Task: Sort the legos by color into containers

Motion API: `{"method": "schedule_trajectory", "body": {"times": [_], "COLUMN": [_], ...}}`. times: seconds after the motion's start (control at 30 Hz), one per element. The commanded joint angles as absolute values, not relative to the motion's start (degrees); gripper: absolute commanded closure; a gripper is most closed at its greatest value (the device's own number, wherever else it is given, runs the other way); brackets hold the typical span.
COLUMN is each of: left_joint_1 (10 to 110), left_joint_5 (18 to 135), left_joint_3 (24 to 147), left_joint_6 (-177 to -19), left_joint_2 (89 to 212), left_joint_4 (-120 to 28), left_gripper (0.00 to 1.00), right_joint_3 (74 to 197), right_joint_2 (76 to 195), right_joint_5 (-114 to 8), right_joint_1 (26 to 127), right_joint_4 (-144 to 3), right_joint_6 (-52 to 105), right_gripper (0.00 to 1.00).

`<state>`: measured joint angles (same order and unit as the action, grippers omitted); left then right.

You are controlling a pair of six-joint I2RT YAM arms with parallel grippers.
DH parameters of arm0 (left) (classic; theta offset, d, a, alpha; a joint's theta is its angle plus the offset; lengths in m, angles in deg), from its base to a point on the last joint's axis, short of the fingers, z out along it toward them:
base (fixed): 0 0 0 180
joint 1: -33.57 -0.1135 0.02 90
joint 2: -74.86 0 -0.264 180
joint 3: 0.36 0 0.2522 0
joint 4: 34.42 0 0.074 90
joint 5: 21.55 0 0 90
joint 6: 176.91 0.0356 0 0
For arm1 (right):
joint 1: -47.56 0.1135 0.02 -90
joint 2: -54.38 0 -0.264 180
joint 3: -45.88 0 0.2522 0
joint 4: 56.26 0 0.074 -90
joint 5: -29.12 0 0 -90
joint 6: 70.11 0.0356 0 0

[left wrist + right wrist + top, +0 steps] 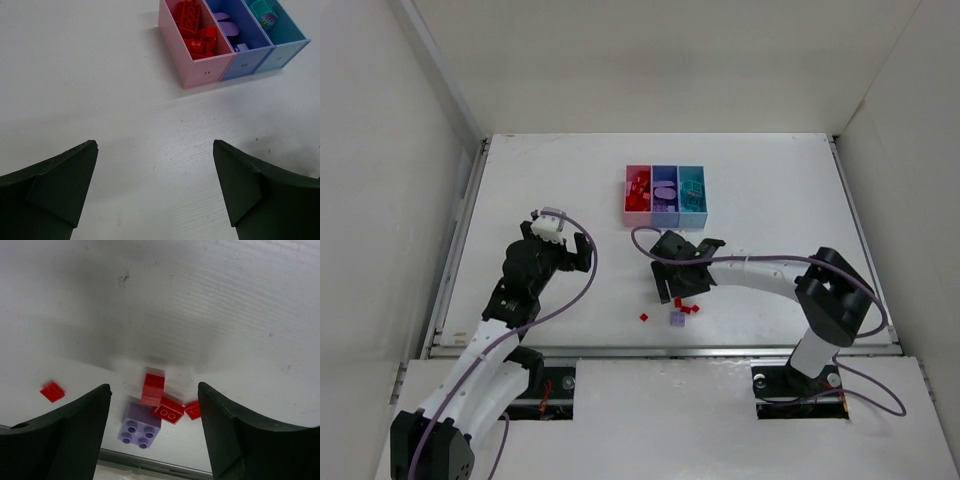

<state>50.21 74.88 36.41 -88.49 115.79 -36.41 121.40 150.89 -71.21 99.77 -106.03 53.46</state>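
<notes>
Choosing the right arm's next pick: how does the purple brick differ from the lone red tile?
Colour: the purple brick is lilac, the red tile red. Shape: the brick is a thick block showing four studs; the tile is thin and flat, no studs visible. Place: the brick lies beside other red pieces, between the fingers of the right gripper; the tile lies alone, outside them. Both lie loose on the table.

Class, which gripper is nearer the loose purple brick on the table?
Right. The right gripper hangs close over the purple brick; the left gripper is far off to its left.
</notes>
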Motion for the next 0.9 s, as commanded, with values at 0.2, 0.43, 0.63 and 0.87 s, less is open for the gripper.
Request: {"method": "schedule_trajectory", "body": {"times": [0.2, 0.43, 0.63, 0.87], "left_joint_1": [50.0, 50.0, 50.0, 50.0], "left_joint_5": [75.9, 75.9, 75.9, 75.9], "left_joint_3": [36.3, 36.3, 36.3, 35.8], "left_joint_6": [-88.8, -88.8, -88.8, -88.8], "left_joint_2": [113.7, 113.7, 113.7, 113.7], "left_joint_4": [-33.9, -33.9, -33.9, -33.9], "left_gripper": [0.01, 0.01, 0.01, 0.01], "right_joint_3": [118.5, 117.7, 124.3, 145.3], "right_joint_2": [153.1, 153.1, 152.6, 156.0], "right_joint_5": [-71.1, -71.1, -74.8, -85.7], "right_joint_1": [101.7, 101.7, 101.7, 100.9], "right_joint_4": [-99.9, -98.7, -102.6, -102.6], "right_joint_6": [57.4, 58.1, 56.1, 43.7], "right_gripper": [0.45, 0.75, 1.0, 1.0]}}
